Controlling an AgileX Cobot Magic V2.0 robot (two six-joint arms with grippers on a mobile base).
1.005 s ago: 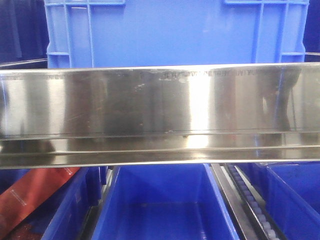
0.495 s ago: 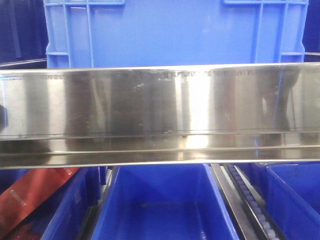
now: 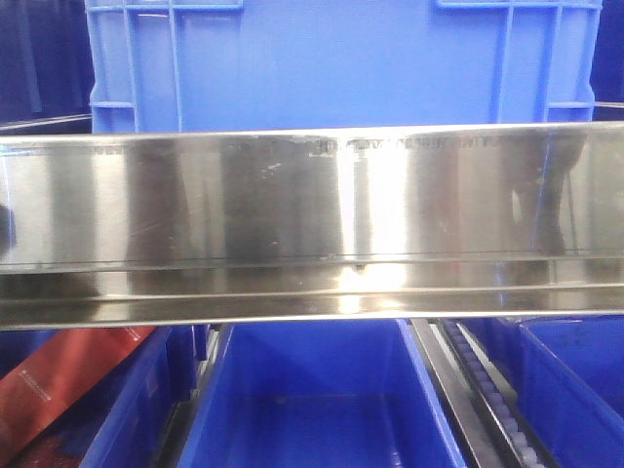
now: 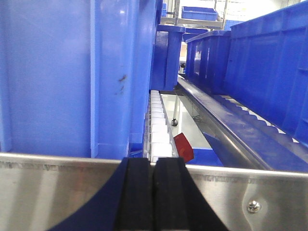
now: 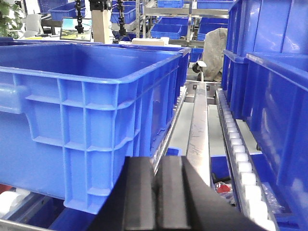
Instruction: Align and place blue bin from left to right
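Bin [image 3: 341, 63] sits on upper rack level, behind steel rail [image 3: 312, 224], its wall close along front edge. My left claw [image 4: 153, 192] and right claw [image 5: 158, 197] both pressed together, holding nothing (probably for pushing bin sideways along rollers [image 4: 159, 125]).

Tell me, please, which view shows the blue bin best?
The right wrist view: the blue bin shows its open top, rim and ribbed corner. The front view shows only its flat wall above the steel rail; the left wrist view, one close side.
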